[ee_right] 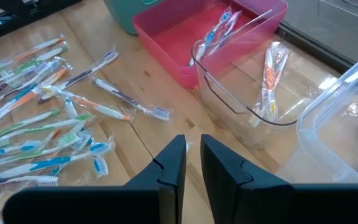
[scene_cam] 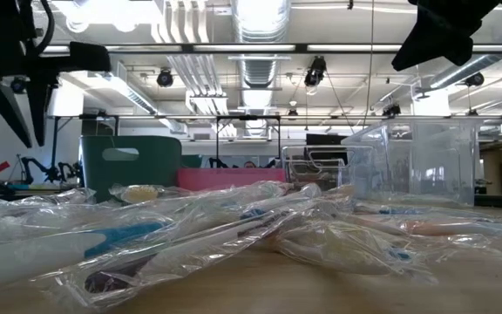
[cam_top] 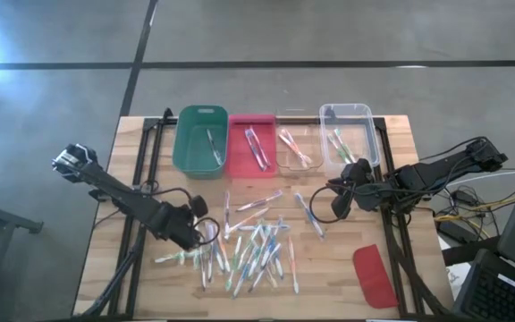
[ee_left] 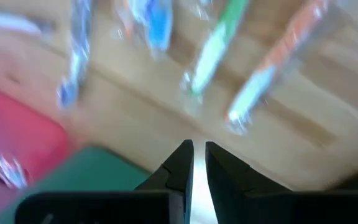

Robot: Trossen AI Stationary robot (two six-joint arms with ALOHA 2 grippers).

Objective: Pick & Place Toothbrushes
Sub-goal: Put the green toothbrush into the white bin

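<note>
Nearest in the low view, toothbrushes (scene_cam: 146, 235) in crinkled clear wrappers, heaped across the near part of the tabletop (cam_top: 132, 143). From above, lying as a loose pile at the middle and near side, handles tipped green, blue, orange and grey, with a few strays toward the right.

Along the far edge, four tubs in a row:
- green tub (cam_top: 186, 148) at the left, holding one brush
- red tub (cam_top: 250, 117) next, with a couple of brushes inside
- first clear tub (cam_top: 298, 114) beside it, also with a couple of wrapped brushes
- second clear tub (cam_top: 345, 107) at the right end, with brushes inside

Flat red lid (cam_top: 374, 275) on the near right of the tabletop, well apart from the pile.

Left tool (ee_left: 198, 146) over the left edge of the pile, narrowed to a slit. Pale streak in that slit; cannot tell whether anything is gripped.

Right tool (ee_right: 192, 140) above bare wood just near of the clear tubs, right of the pile, drawn in narrow with nothing between the fingers.
</note>
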